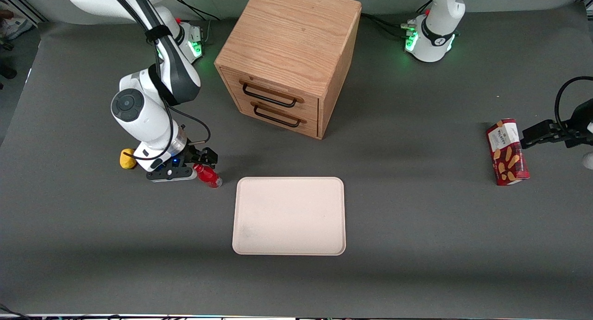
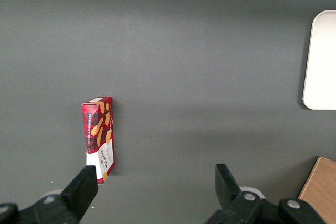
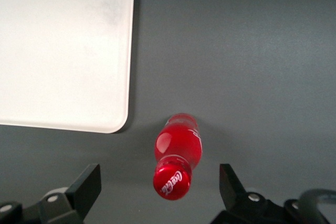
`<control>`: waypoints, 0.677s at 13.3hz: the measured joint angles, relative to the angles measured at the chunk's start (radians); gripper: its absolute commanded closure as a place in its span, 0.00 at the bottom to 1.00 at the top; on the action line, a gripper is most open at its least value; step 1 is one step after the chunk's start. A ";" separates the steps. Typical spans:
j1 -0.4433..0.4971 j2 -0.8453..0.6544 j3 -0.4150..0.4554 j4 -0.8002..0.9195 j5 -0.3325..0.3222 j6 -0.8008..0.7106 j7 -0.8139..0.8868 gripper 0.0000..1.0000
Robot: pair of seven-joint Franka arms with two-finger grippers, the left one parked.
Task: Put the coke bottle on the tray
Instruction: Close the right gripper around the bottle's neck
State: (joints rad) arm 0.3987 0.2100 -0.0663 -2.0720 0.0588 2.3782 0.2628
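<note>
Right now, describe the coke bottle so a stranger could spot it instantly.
Find the pale tray; beside its corner toward the working arm stands the coke bottle, below the open gripper fingers. It is small, red and red-capped, unlike the yellow lump nearby.

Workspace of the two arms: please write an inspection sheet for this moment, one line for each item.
Surface: dark grey table, flat.
Job's things: coke bottle stands on the table beside the tray, apart from it; tray holds nothing.
Clutter: wooden two-drawer cabinet, drawers shut; red biscuit box toward the parked arm's end; yellow lump beside the working arm.
Grippers: gripper open, above the bottle, fingers well above the cap, not touching.
Cables: black cables at the arm bases.
Surroundings: floor and some clutter past the table's edge.
</note>
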 measured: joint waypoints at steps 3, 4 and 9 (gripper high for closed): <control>0.000 0.000 -0.001 -0.011 0.000 0.016 -0.002 0.00; 0.000 0.002 -0.002 -0.012 0.000 0.016 -0.002 0.00; 0.000 0.011 -0.005 -0.015 -0.001 0.029 -0.005 0.04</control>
State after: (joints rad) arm 0.3987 0.2214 -0.0715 -2.0873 0.0575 2.4070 0.2574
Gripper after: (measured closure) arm 0.000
